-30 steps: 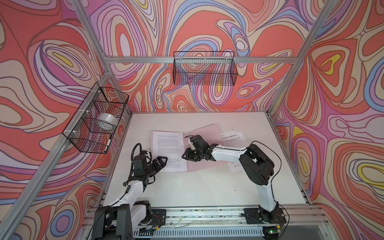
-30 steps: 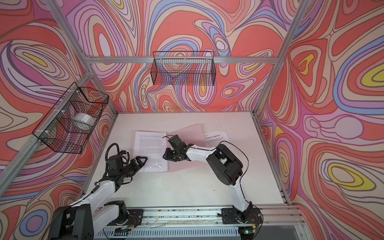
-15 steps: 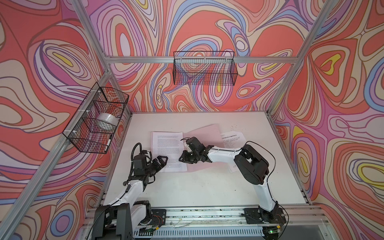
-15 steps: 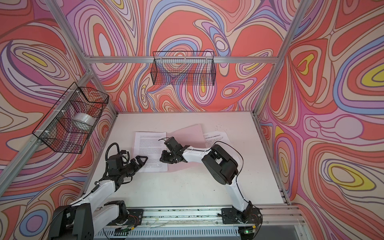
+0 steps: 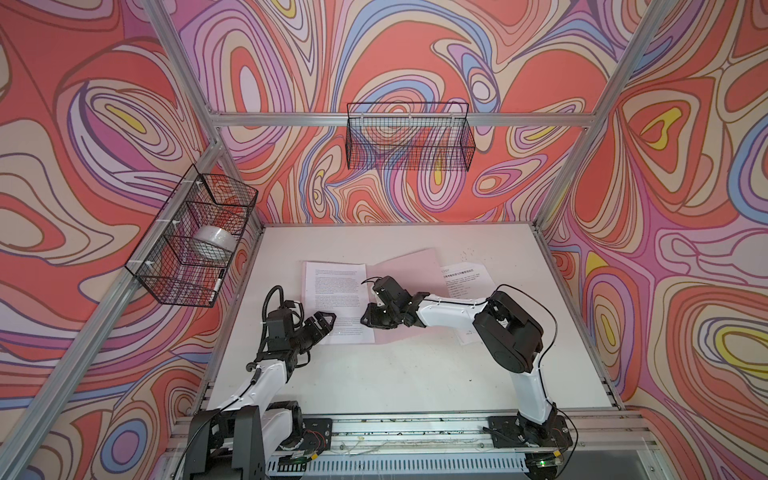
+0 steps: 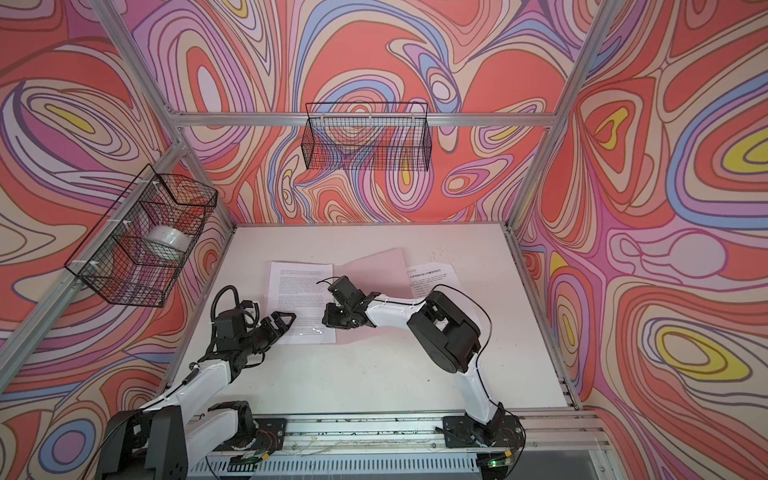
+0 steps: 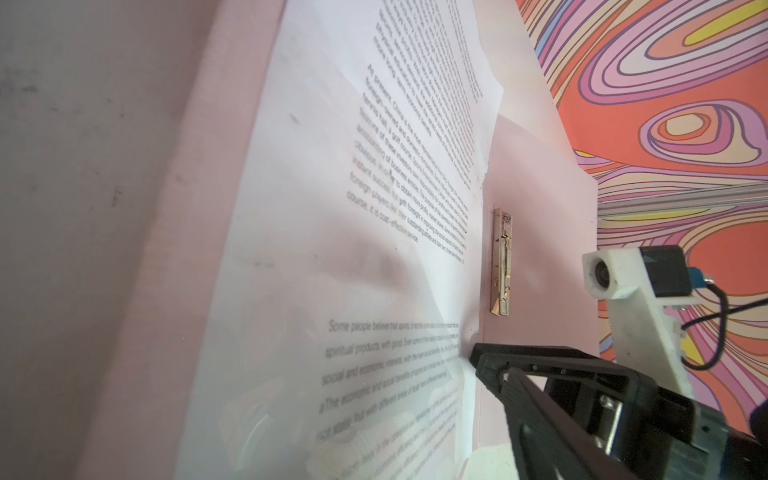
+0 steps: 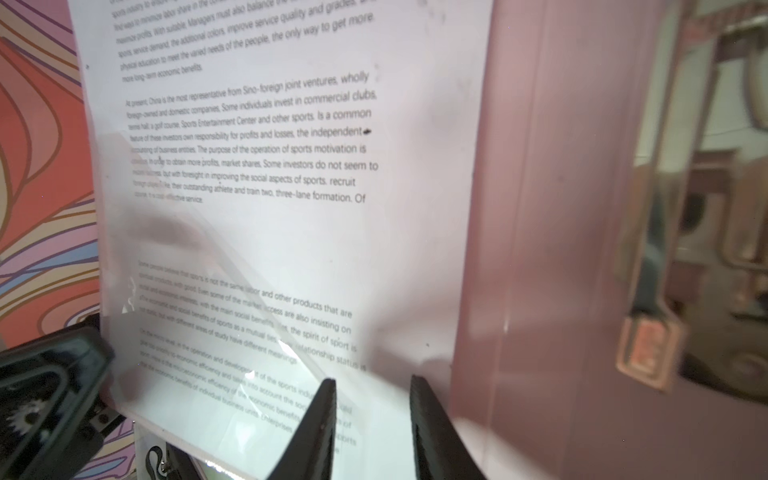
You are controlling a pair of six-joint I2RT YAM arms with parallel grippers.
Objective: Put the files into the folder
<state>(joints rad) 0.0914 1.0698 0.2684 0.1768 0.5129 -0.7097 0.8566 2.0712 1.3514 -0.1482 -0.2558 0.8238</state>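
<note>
The pale pink folder lies open on the white table. One of the files, a printed white sheet, rests on its left half. Another sheet lies to the folder's right, partly under the right arm. My left gripper is open at the sheet's near left edge. My right gripper hovers over the sheet's near right corner by the spine, jaws slightly parted and empty. The left wrist view shows the sheet and the metal clip.
A wire basket holding a white tape roll hangs on the left wall. A second wire basket hangs on the back wall. An aluminium rail with the arm bases runs along the table's front edge.
My right gripper has slid a little leftward over the folder's spine to the sheet's near right corner. The left arm has barely moved.
</note>
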